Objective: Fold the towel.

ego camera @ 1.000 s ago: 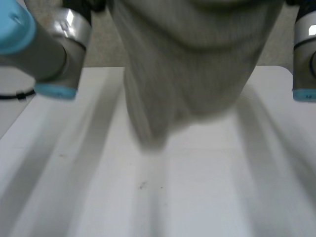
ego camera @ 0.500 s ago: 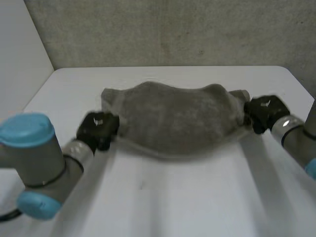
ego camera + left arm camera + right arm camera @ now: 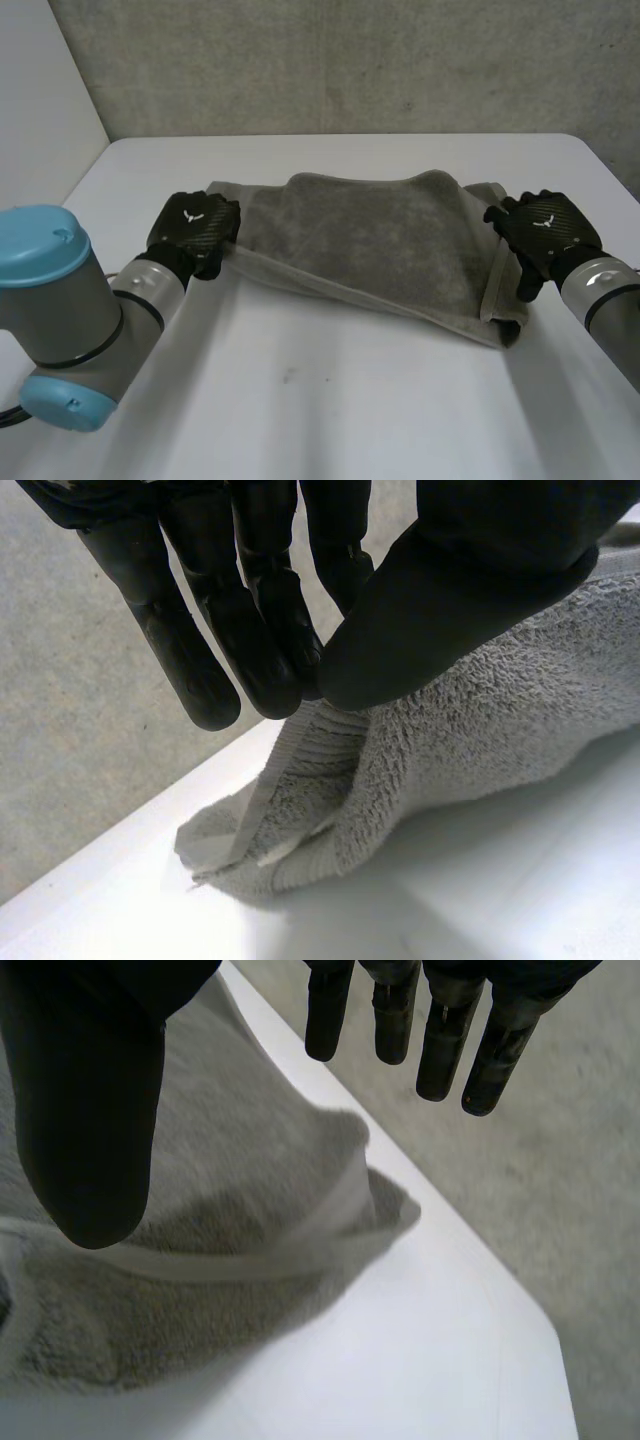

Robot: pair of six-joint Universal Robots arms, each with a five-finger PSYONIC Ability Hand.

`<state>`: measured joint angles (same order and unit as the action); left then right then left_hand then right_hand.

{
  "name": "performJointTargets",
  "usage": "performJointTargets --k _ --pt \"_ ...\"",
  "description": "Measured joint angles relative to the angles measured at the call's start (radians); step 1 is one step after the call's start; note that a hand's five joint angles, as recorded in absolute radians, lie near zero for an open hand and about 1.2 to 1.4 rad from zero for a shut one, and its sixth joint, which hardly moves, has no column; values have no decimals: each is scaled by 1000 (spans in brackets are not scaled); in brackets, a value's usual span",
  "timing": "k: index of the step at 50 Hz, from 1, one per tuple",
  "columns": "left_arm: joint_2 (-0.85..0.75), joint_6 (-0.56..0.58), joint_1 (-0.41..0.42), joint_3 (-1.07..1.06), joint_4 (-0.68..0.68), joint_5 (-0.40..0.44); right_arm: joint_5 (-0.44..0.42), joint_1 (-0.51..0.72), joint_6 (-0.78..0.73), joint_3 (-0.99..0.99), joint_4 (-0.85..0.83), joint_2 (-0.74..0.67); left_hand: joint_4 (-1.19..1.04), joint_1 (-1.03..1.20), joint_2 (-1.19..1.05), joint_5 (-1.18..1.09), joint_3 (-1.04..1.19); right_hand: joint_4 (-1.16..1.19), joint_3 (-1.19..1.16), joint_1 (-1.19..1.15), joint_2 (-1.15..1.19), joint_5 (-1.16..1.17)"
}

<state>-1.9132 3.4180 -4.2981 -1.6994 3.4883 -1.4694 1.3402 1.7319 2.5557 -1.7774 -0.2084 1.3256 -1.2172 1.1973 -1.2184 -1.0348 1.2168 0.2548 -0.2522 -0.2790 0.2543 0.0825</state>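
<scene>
Looking down from the head view, we see the grey terry-cloth towel (image 3: 380, 240) lying across the far half of the white desk (image 3: 330, 400), doubled over on itself. One end lies at each robot hand. The left robot hand (image 3: 195, 228) sits at the towel's left end and the right robot hand (image 3: 545, 235) at its right end. Both are turned back-up, and their grey forearms reach in from the near corners. From this height we cannot read what either hand's fingers are doing.

The left wrist view tells us more about the left robot hand (image 3: 460, 580). Its thumb tip meets its fingers (image 3: 270, 650), and a ridge of the towel (image 3: 480, 730) rises into that pinch, so this hand is clamped on the towel's end edge. Below it, the towel's corner lies crumpled on the desk (image 3: 450, 880).

The right wrist view shows the opposite for the right robot hand (image 3: 90, 1110). Its thumb and straight fingers (image 3: 440, 1040) stand wide apart over the towel (image 3: 200, 1190), holding nothing. The towel's hemmed corner lies on the desk (image 3: 430, 1360) beneath that gap.
</scene>
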Motion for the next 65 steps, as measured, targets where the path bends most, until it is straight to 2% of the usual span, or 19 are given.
performJointTargets --k 6,10,19,31,39,47,53,61,65 --pt "-27 -1 0 46 -2 -1 -83 22 -101 -58 0 56 0 0 0 0 0 0 0 -4 0 0" --pt "-48 -2 -1 78 -4 -1 -116 46 -249 -81 63 61 0 0 0 0 0 4 -5 -22 2 4" --pt "-69 -7 -5 87 -5 -2 -117 45 -444 -86 170 12 0 0 0 0 0 83 -86 -113 83 79" --pt "-80 -8 -8 82 -4 -2 -131 33 -592 -81 173 -51 0 0 0 0 0 141 -143 -177 139 135" --pt "-82 -8 -17 82 -4 -2 -132 -27 -692 -73 163 -105 0 0 0 0 0 161 -163 -200 160 155" --pt "-82 -8 -25 80 -5 -4 -131 -106 -733 -61 159 -107 0 0 0 0 0 196 -198 -239 196 189" --pt "-82 -8 -26 80 -5 -5 -134 -120 -732 -66 155 -101 0 0 0 0 0 261 -264 -312 262 251" --pt "-81 -8 -25 78 -5 -5 -162 -117 -701 -92 87 -105 0 0 0 0 0 485 -488 -566 486 472" --pt "-81 -8 -25 78 -5 -5 -173 -115 -666 -101 48 -108 0 0 0 0 0 527 -530 -615 528 517"
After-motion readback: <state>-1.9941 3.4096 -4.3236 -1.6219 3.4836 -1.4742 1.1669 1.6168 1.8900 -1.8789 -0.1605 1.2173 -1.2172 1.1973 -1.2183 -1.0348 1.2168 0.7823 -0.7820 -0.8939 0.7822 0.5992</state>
